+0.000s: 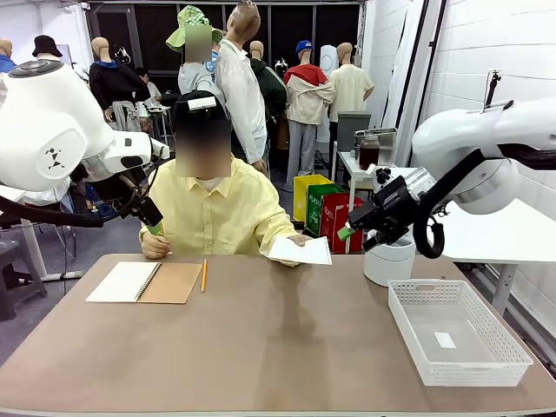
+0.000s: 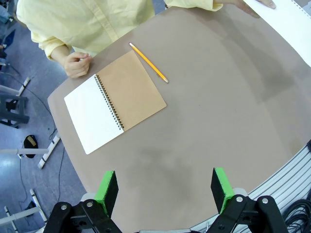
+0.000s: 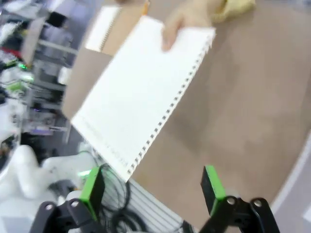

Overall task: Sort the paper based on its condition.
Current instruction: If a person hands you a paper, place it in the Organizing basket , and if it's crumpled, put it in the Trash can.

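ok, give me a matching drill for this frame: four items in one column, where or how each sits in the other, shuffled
Things:
1. paper sheet
2. notebook
3. pencil
4. basket

Places or states:
A. lying open toward the robot's left of the table
B. standing toward the robot's right, near side
C. held in the person's hand
D. lying just beside the brown cover

Pairs: 1-C, 2-A, 3-D, 4-B.
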`<state>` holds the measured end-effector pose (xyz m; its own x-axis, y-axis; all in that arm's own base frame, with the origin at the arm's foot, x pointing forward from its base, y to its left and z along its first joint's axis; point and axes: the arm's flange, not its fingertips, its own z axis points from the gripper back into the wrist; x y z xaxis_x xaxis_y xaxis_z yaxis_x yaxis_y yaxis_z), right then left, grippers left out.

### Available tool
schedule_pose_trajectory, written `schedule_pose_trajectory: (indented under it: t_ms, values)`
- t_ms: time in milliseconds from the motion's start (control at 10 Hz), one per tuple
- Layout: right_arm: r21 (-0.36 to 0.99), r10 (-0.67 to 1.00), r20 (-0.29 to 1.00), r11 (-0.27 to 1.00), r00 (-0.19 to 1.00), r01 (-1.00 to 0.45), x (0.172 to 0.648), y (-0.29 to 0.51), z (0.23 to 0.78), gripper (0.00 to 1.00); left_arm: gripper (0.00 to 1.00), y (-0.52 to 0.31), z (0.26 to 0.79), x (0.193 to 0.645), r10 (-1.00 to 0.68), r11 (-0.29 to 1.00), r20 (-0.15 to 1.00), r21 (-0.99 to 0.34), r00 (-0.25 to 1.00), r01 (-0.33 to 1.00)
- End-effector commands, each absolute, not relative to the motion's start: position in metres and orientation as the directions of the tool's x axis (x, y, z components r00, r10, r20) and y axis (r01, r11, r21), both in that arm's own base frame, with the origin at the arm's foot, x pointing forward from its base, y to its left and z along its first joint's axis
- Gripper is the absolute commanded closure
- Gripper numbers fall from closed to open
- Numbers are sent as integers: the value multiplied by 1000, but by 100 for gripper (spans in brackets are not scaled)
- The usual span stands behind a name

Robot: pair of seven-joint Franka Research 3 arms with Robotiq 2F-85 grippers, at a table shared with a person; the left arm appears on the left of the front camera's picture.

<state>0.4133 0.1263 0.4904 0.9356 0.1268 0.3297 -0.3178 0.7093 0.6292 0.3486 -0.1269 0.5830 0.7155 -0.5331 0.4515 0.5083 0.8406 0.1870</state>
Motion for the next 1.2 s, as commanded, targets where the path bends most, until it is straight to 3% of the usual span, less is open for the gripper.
schedule_pose_trajectory:
  t_ms: [0, 500, 900, 1000, 1100]
  values:
    - [765, -53, 156, 639, 986, -87, 435, 132, 472, 0, 0, -126, 583, 348, -535, 839, 456, 187, 711, 511]
    - [843, -231, -119, 490, 966, 221, 454, 129, 420, 0, 0, -126, 583, 348, -535, 839, 456, 187, 711, 511]
    - [863, -266, -214, 399, 940, 310, 465, 134, 410, 0, 0, -126, 583, 348, -535, 839, 456, 187, 711, 511]
    - [861, -262, -226, 396, 938, 318, 467, 135, 410, 6, 0, -126, 583, 348, -535, 839, 456, 187, 711, 511]
    - [860, -254, -244, 389, 936, 330, 469, 136, 409, 26, 0, -126, 583, 348, -535, 839, 456, 187, 711, 511]
